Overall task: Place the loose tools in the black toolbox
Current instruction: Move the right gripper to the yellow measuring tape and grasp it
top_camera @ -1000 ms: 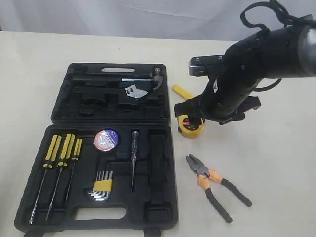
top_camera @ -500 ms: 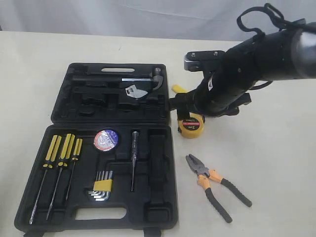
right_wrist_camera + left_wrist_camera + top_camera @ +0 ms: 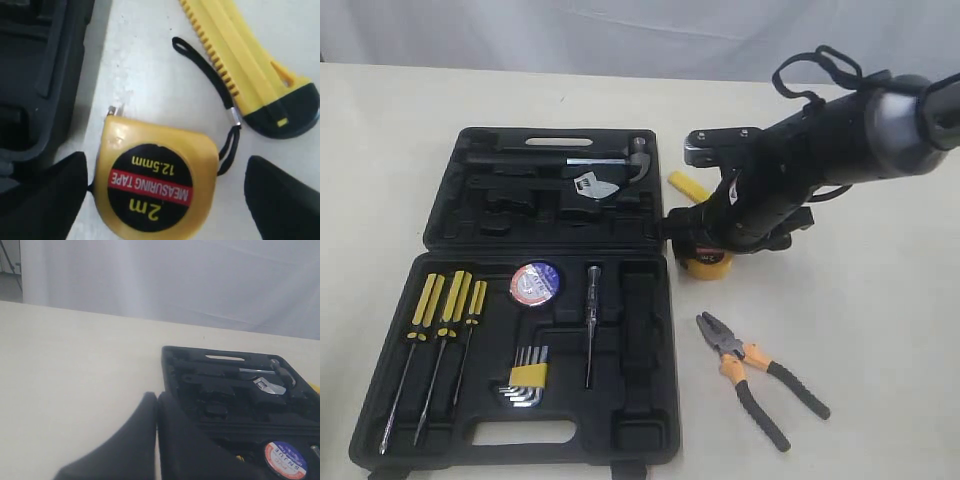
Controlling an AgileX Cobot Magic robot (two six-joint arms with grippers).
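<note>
Yellow-and-black round tape measure [image 3: 150,185] lies on cream table [image 3: 880,330], away from its edges, just beside open black plastic toolbox [image 3: 660,380]. Right gripper [image 3: 160,200] hangs over it, jaws wide apart to straddle the case, likely for a grasp. Left gripper [image 3: 156,400] pinched together.

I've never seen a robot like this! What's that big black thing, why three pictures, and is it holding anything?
It's a robot arm; there are two, each ending in a pincher called a gripper. The wide picture looks at the whole table. The other two come from cameras on the wrists. An open black toolbox holds a tape roll. Beside it lie a yellow tape measure, a yellow utility knife and pliers. The right gripper hangs open, a finger on each side of the tape measure, holding nothing. The left gripper is shut and empty.
</note>
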